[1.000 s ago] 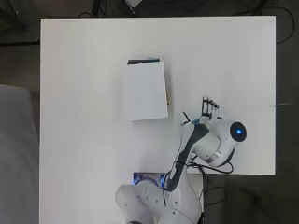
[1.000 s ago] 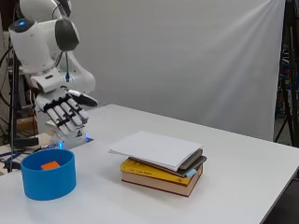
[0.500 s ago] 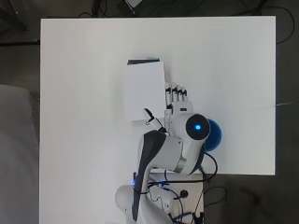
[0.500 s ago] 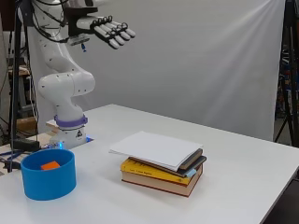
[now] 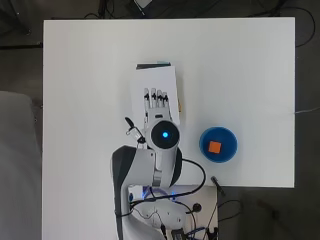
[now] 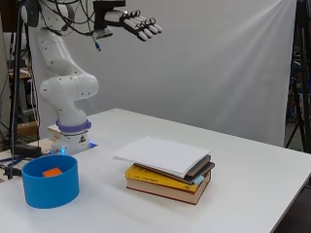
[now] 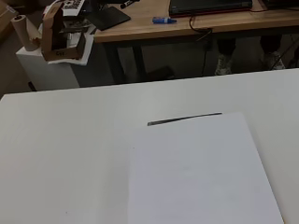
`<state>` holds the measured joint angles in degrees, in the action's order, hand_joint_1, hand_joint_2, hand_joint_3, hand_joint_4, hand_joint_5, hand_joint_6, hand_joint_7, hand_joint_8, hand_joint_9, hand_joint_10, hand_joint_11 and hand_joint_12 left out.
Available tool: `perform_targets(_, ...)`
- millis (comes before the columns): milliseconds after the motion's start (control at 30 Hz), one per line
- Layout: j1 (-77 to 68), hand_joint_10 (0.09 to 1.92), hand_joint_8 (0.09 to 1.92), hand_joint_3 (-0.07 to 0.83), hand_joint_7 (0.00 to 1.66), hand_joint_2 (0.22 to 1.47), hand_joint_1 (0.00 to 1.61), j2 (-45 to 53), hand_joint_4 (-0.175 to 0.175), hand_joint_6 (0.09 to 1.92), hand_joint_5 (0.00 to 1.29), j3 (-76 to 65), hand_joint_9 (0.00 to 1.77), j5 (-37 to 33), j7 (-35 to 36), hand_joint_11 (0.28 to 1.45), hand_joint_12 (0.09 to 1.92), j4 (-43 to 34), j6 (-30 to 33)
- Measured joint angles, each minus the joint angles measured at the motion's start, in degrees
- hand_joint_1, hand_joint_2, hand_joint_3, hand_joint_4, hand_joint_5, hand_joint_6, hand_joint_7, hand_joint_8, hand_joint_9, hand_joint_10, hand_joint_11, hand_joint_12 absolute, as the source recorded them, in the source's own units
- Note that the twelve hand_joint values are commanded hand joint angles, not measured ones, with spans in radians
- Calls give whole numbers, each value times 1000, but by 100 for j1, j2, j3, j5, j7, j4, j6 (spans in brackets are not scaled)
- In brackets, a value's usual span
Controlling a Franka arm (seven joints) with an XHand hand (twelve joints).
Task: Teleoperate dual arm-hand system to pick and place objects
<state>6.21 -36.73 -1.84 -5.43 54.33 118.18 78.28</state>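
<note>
White desk: hand high over book stack, fingers straight, holding nothing. Cube already in bowl at 4 o'clock. Stack untouched.

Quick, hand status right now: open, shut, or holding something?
Hand: open, fingers straight, holding nothing, high above the stack of books.

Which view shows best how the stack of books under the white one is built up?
The side view: the stack of books shows a thick brown book at the bottom, a yellow one on it, darker ones above, the white book on top. Overhead, the white book and the hand hide nearly everything. The wrist view shows only the white cover.
</note>
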Motion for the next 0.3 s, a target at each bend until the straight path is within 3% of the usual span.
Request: perform_targets(300, -33, 87, 87, 1, 210, 987, 158, 115, 30, 87, 211, 95, 311, 54, 3, 387, 87, 28, 130)
